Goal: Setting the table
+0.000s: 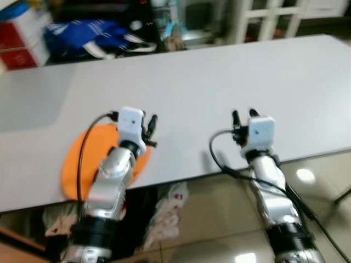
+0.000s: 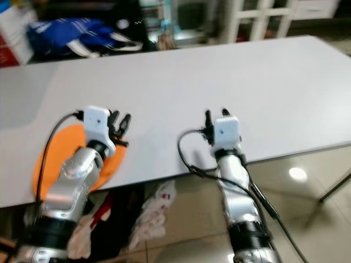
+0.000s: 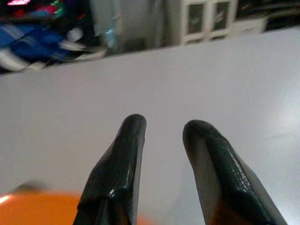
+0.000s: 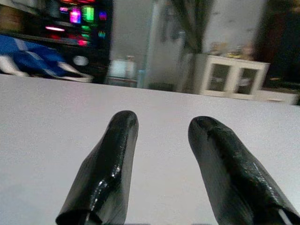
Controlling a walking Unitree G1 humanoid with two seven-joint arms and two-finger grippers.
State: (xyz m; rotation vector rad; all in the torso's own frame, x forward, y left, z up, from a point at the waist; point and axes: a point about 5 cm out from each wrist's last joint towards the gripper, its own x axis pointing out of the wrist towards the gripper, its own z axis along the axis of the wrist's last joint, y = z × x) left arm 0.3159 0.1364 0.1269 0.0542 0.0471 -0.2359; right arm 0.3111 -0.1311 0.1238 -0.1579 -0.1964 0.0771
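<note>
1. A pale grey table (image 1: 219, 71) spans the scene, its near edge running in front of the robot.
2. An orange plate (image 1: 74, 161) lies flat at the table's near left, close to the near edge, partly covered by the left arm.
3. The left gripper (image 1: 151, 127) hangs over the plate's far right rim, pointing toward the far side of the table.
4. Its fingers (image 3: 119, 164) stand apart with a clear gap between them and nothing in that gap; the left wrist view shows the orange plate just beneath their bases.
5. The right gripper (image 1: 244, 115) hangs over bare tabletop near the near edge, well to the right of the plate.
6. Its fingers (image 4: 110, 164) are likewise spread, holding nothing, with plain table surface beyond them.
7. Beyond the table's far left edge sits a blue bag (image 1: 88, 35) with white stripes, and further left a red and white box (image 1: 22, 35).
8. At the far right stands a white cabinet (image 1: 263, 16) with glass doors.
9. Under the table's near edge lie crumpled cloths (image 1: 164, 211) on a glossy tiled floor (image 1: 219, 219).
</note>
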